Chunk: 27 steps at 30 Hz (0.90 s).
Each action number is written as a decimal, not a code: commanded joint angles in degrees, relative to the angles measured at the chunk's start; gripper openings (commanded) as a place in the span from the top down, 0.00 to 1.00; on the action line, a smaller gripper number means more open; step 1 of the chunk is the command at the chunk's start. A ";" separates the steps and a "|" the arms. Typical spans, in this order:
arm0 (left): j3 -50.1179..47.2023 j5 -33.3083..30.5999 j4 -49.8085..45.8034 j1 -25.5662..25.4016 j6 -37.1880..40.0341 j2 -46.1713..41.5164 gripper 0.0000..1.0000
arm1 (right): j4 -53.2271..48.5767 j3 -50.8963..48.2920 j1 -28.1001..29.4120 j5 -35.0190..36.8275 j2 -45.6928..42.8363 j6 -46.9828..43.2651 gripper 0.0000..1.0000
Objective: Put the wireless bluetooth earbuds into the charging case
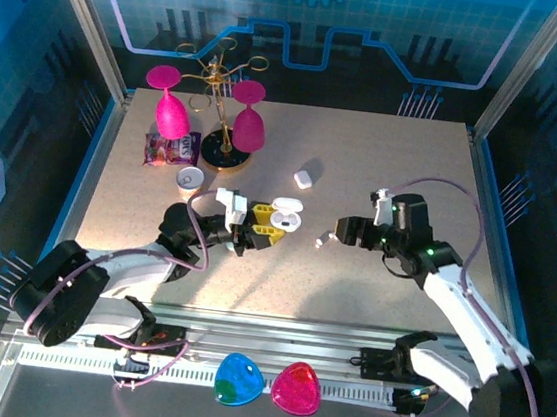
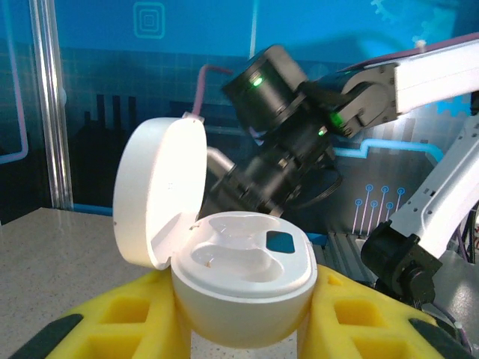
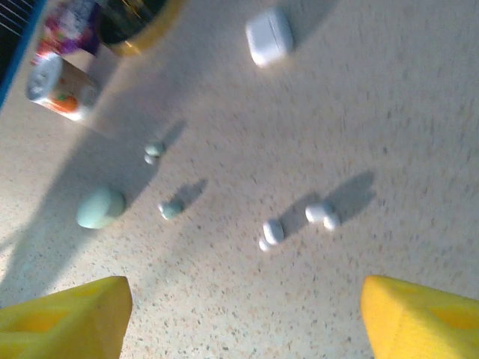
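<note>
Top view: The left arm reaches from the near-left corner to mid-table, its left gripper (image 1: 256, 231) clamped on the open white case (image 1: 286, 214) and holding it lid-up. From the near right, the other arm bends inward, its right gripper (image 1: 339, 232) pointing left toward the case. A small white bit just off its tips is, by the look of it, one of the buds (image 1: 322, 240) lying on the table (image 1: 414, 164). A closed white case (image 1: 304, 178) sits farther back, and pink glasses (image 1: 167, 105) hang on a rack at far left.

Left wrist view: The case (image 2: 239, 277) sits wedged between the yellow fingers (image 2: 112, 318) of the left gripper (image 2: 239, 325), lid tipped back to the left. Both wells look empty. The right arm looms just behind it.

Right wrist view, blurred: The right gripper (image 3: 239, 314) has its yellow fingertips (image 3: 63, 314) spread wide with nothing between them. Two white buds (image 3: 271, 232) lie loose on the table ahead, close together. Two mint buds (image 3: 171, 209) and a mint case (image 3: 99, 208) lie to their left.

By this showing the task has barely begun: the case is open and presented, but no bud has been picked up or seated.
</note>
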 commanded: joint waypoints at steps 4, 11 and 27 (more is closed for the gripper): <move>-1.55 -0.47 -3.30 0.29 2.89 -3.14 0.78 | 4.54 0.43 0.97 -5.21 11.70 1.99 0.39; -1.70 -0.22 -3.20 0.29 2.67 -2.77 0.78 | 9.23 3.30 3.35 -6.51 23.13 1.72 0.50; -1.34 -0.13 -2.25 0.34 2.11 -0.96 0.78 | 15.16 8.58 4.02 -10.33 37.56 1.91 0.51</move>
